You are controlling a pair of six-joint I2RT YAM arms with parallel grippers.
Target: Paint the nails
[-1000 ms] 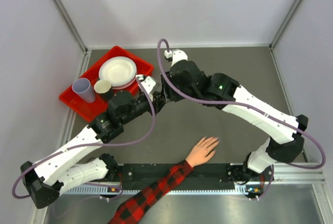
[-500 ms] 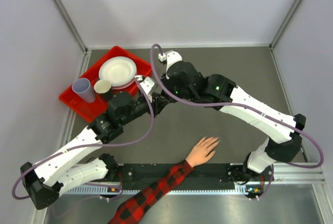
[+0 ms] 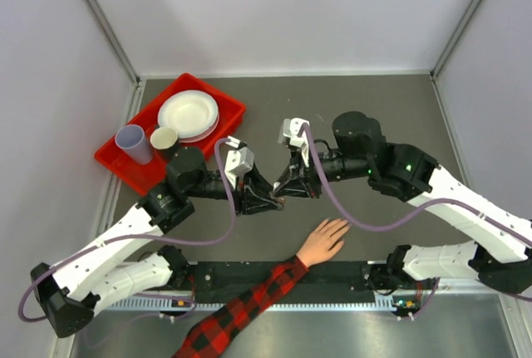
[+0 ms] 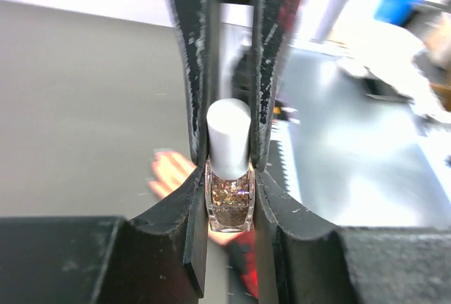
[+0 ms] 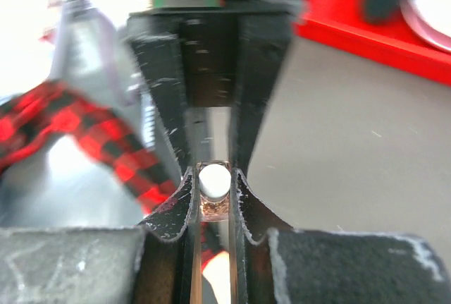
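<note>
A peach hand [image 3: 324, 240] with spread fingers lies palm down on the table, in a red-and-black plaid sleeve [image 3: 249, 300]. Its pale nails [image 3: 342, 225] are tiny at the fingertips. My left gripper [image 3: 271, 201] is shut on the glass body of a gold-glitter nail polish bottle [image 4: 230, 204]. My right gripper [image 3: 284, 191] meets it tip to tip and is shut on the bottle's white cap [image 5: 213, 179], which also shows in the left wrist view [image 4: 229, 138]. The bottle hangs above the table just behind and left of the hand [image 4: 169, 173]. The sleeve [image 5: 106, 135] shows blurred in the right wrist view.
A red tray [image 3: 224, 109] at the back left holds white plates [image 3: 188, 114], a lilac cup [image 3: 133, 143] and a small dark green cup [image 3: 164, 138]. A black rail [image 3: 332, 275] runs along the near edge under the sleeve.
Both grippers, now joined at the bottle, have moved from beside the tray forward and right, toward the hand. The right arm has swung its elbow out to the right.
</note>
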